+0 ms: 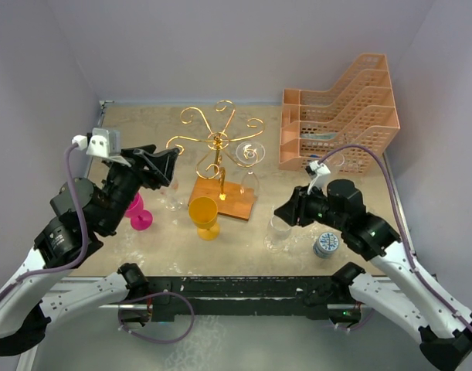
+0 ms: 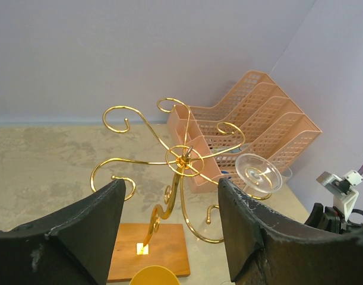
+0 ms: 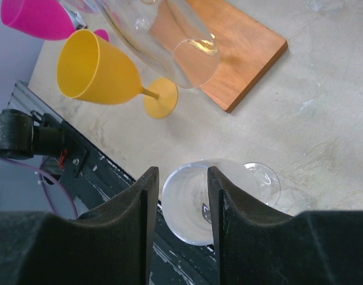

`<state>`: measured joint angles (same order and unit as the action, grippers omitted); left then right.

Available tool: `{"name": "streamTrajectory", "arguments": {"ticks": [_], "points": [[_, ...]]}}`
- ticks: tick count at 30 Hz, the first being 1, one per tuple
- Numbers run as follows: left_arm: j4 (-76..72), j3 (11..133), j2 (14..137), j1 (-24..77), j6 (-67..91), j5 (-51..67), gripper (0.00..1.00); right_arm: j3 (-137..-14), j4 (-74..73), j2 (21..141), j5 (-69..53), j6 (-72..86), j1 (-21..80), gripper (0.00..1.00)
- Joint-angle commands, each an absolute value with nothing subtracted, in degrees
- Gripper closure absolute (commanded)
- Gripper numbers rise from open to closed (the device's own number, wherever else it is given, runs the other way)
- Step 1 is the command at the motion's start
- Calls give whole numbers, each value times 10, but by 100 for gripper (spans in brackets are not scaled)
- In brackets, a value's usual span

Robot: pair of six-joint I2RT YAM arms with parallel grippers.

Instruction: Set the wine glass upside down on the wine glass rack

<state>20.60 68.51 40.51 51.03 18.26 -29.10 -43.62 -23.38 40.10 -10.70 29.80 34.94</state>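
Note:
The gold wire wine glass rack (image 1: 218, 143) stands on its brown wooden base (image 1: 229, 199) mid-table; it also shows in the left wrist view (image 2: 184, 159). One clear glass (image 1: 251, 154) hangs upside down on its right arm, with its foot (image 2: 258, 172) on top. Another clear wine glass (image 1: 278, 232) stands upright on the table. My right gripper (image 1: 286, 212) is open just above it, and the glass's bowl (image 3: 187, 208) shows between its fingers (image 3: 182, 178). My left gripper (image 1: 164, 164) is open and empty, left of the rack (image 2: 171, 196).
A yellow goblet (image 1: 204, 216) stands in front of the wooden base, a pink goblet (image 1: 137, 212) to its left, and a further clear glass (image 1: 172, 197) between them. A peach lattice tray stack (image 1: 340, 116) is at the back right. A small blue-and-white round object (image 1: 326, 244) lies under the right arm.

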Motion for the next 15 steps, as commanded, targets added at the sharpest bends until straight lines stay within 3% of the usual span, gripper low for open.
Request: {"name": "streamTrajectory", "arguments": {"ticks": [1, 15], "points": [[180, 681, 410, 509, 177, -300, 39, -428, -231, 409, -139, 281, 353, 60], [184, 678, 410, 510, 174, -307, 39, -454, -252, 445, -78, 301, 415, 54]]}}
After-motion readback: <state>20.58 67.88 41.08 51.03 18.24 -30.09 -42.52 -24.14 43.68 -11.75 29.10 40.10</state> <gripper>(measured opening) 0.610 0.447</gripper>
